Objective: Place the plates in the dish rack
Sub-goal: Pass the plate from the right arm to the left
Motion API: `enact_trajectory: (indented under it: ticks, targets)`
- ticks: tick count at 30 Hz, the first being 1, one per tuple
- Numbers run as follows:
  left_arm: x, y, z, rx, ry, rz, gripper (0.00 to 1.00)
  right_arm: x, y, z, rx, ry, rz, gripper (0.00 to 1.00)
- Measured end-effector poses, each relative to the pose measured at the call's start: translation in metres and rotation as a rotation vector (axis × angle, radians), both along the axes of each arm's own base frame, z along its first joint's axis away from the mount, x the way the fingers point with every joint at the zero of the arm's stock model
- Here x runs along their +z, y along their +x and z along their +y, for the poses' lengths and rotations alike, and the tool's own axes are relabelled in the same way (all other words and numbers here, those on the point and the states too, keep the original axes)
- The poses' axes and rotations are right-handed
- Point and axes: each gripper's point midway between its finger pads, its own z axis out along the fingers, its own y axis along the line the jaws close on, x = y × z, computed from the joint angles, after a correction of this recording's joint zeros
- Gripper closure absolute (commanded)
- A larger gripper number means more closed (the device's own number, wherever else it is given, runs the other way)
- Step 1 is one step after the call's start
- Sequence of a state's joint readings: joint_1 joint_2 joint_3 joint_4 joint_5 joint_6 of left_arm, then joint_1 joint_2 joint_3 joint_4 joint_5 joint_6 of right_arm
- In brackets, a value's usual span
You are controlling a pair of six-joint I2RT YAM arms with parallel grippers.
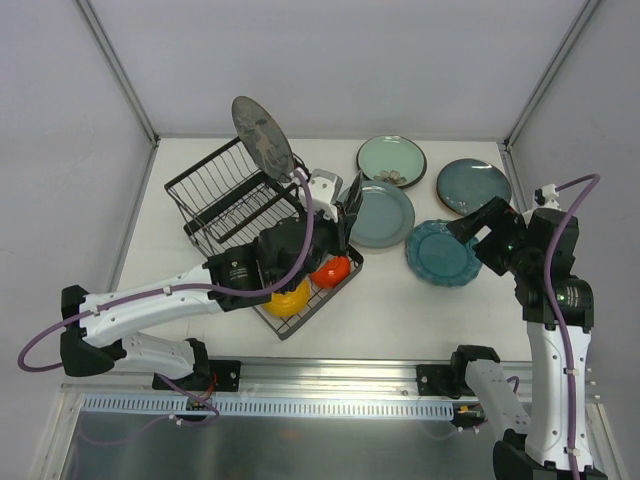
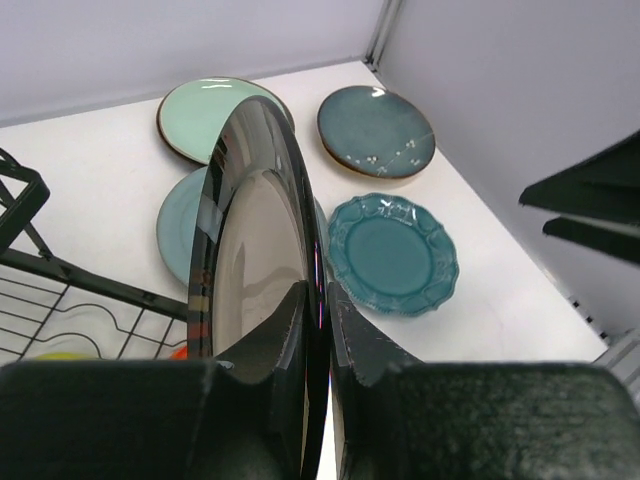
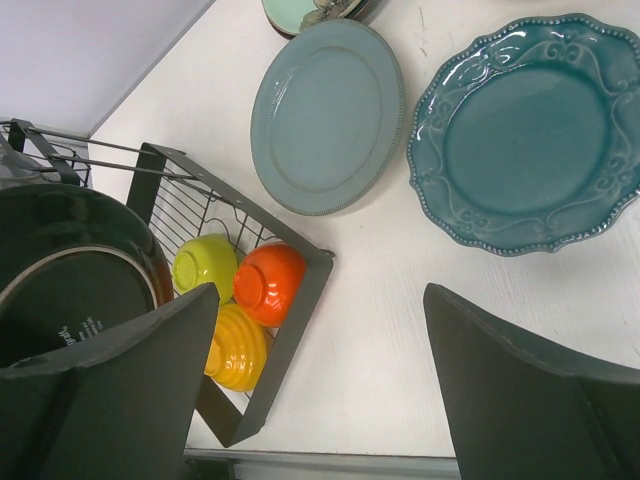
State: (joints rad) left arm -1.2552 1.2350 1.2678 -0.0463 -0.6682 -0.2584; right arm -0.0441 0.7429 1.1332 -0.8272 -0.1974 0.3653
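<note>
Plate (image 1: 262, 135) rim sits between left fingers (image 2: 365, 350) above dish rack (image 1: 215, 195).

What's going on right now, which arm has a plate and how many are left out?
The left gripper is shut on the rim of a dark plate, holding it upright above the dish rack, not yet slotted in. The right gripper hovers open and empty near the scalloped teal plate. That one, the mint green plate, dark teal plate and grey-blue plate lie flat on the table.
</note>
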Motion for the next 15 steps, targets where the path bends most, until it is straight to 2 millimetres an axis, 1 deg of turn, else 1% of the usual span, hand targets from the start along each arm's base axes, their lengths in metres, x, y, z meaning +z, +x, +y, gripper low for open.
enact_trajectory:
  ticks: [8, 15]
  targets:
    - [0.023, 0.008, 0.012, 0.107, -0.116, 0.018, 1.00, -0.003, -0.001, 0.000, 0.000, 0.000, 0.005, 0.12]
    - [0.045, 0.018, 0.032, 0.243, -0.243, 0.023, 1.00, -0.006, -0.002, 0.000, 0.000, 0.000, 0.010, 0.12]
